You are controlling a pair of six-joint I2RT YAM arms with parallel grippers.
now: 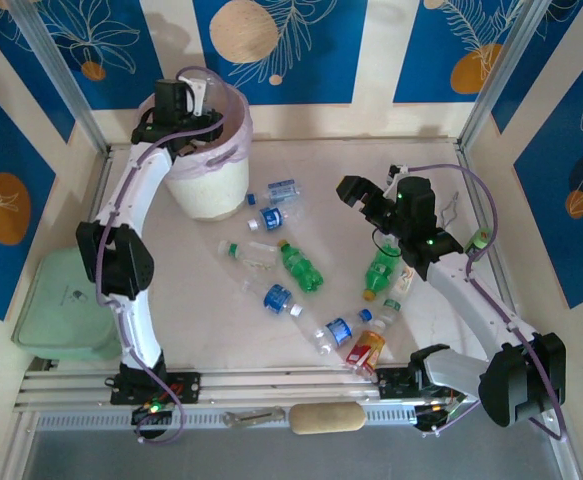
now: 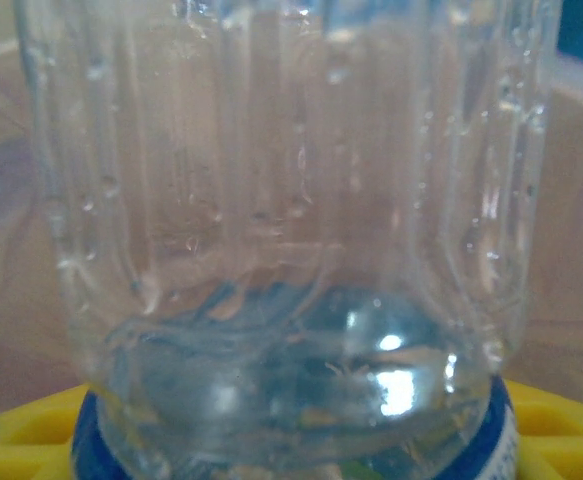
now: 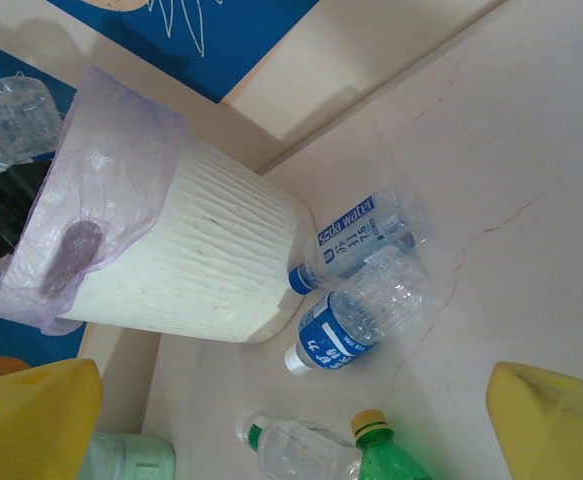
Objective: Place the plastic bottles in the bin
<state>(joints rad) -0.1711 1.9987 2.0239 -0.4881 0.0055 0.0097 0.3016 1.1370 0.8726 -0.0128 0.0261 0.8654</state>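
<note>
1. Clear ribbed plastic bottle (image 2: 291, 200): being let go by left hand (image 1: 183, 100), above round white lilac-lined bin (image 1: 209, 185); likely light, crushable and slick, best held mid-body.
2. Other plastic bottles (image 1: 299, 265): lying on table (image 1: 191, 300), right of bin.
3. Right hand (image 1: 369, 188): released, farther right of bin.

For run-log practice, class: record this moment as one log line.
left gripper: letting go of clear bottle, over bin | right gripper: open, above table | loose bottles: several on table

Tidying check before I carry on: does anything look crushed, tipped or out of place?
The bin stands upright. The plastic bottles lie scattered on their sides; one crumpled bottle lies by the bin. A tan roll lies apart from them at the near edge.
</note>
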